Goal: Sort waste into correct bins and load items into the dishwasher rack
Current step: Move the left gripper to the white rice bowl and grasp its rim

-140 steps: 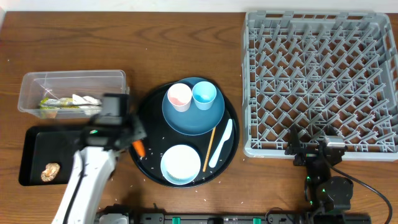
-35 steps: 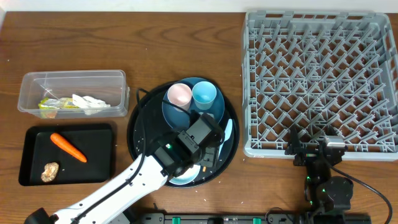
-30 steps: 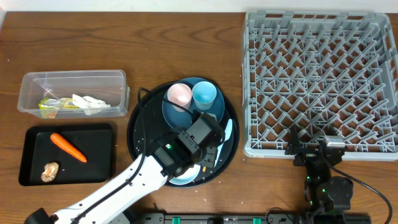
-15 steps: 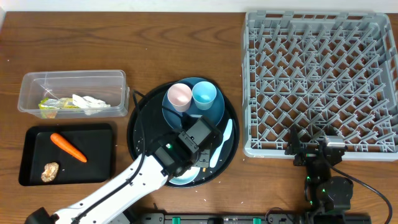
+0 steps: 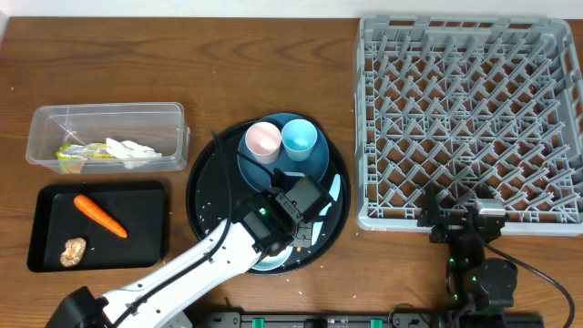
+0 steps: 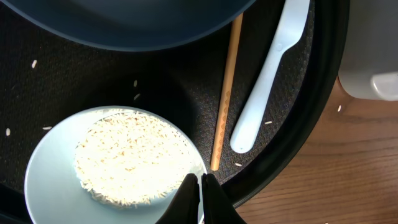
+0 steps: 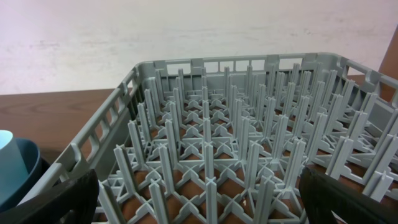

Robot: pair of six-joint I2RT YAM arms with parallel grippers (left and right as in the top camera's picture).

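Note:
My left gripper (image 6: 200, 186) is shut on the right rim of the pale blue bowl (image 6: 50, 180), which holds white rice (image 6: 134, 155). In the overhead view it (image 5: 301, 232) covers most of the bowl. The wooden chopstick (image 6: 227, 87) and pale knife (image 6: 270, 68) lie just right of the bowl. The dark blue plate (image 5: 310, 169) carries the pink cup (image 5: 262, 139) and light blue cup (image 5: 299, 138). My right gripper (image 7: 199, 199) is open and empty at the near edge of the grey rack (image 5: 469, 109).
All the dishes sit on a large round black tray (image 5: 205, 191) with loose rice grains. The clear tub (image 5: 105, 114) holds the wrapper (image 5: 77, 152) and tissue (image 5: 127, 148). The flat black tray (image 5: 46, 228) holds the carrot (image 5: 98, 215) and brown lump (image 5: 71, 251).
The carrot went from my left gripper into the flat black tray. My left arm then swung right and came down onto the bowl's right rim. The right arm has not moved.

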